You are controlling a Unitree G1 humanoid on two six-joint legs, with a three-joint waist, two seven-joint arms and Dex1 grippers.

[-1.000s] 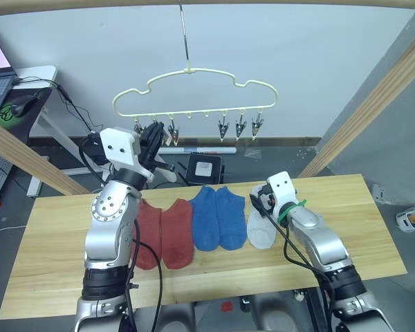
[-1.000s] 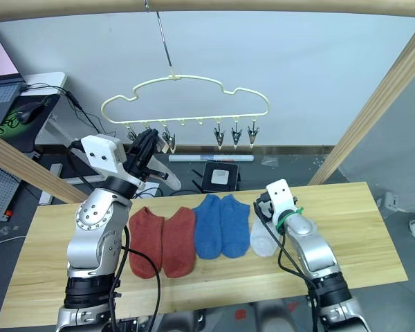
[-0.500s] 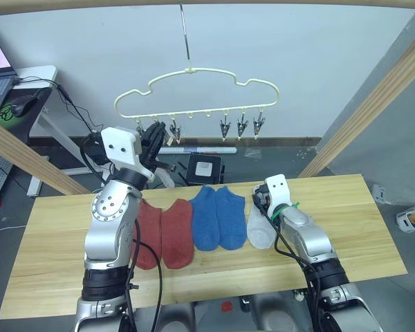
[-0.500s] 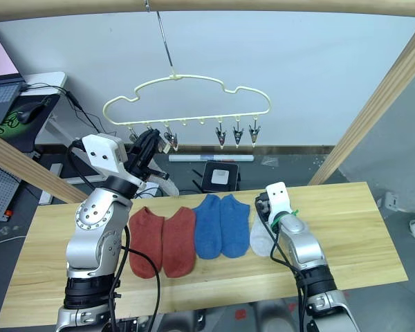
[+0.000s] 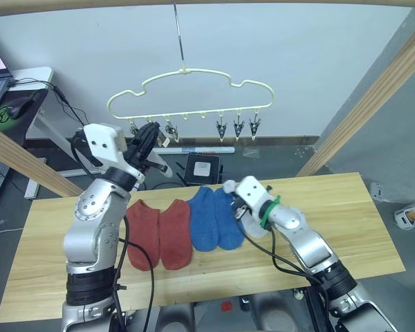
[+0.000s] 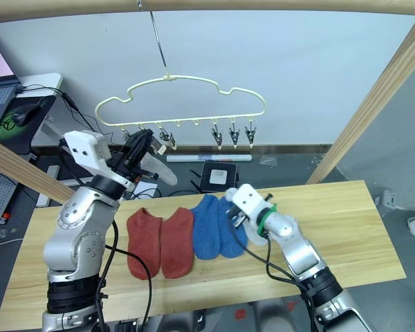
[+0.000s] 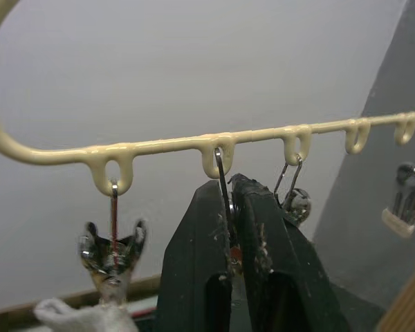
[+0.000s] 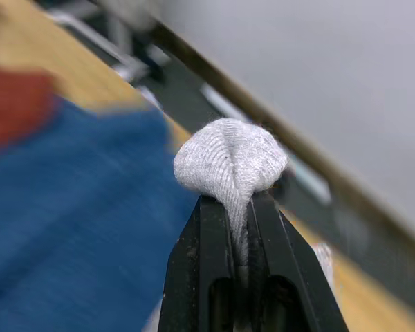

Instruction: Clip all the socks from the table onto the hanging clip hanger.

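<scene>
Now: right hand pinched on light grey sock, bunched fabric lifted just above blue socks on counter. Left hand raised at clip hanger, fingers pressed together around a clip wire under the second loop. Rust-red socks flat on counter, beside the blue pair. Risks: thin pinch on sock, possible slip in transit; hanger free on hook, possible swing if left hand releases; trailing sock end may drag blue pair.

silver jointed arms are carrying white wrist boxes, trailing black cables; green band is ringing the right wrist.
</scene>
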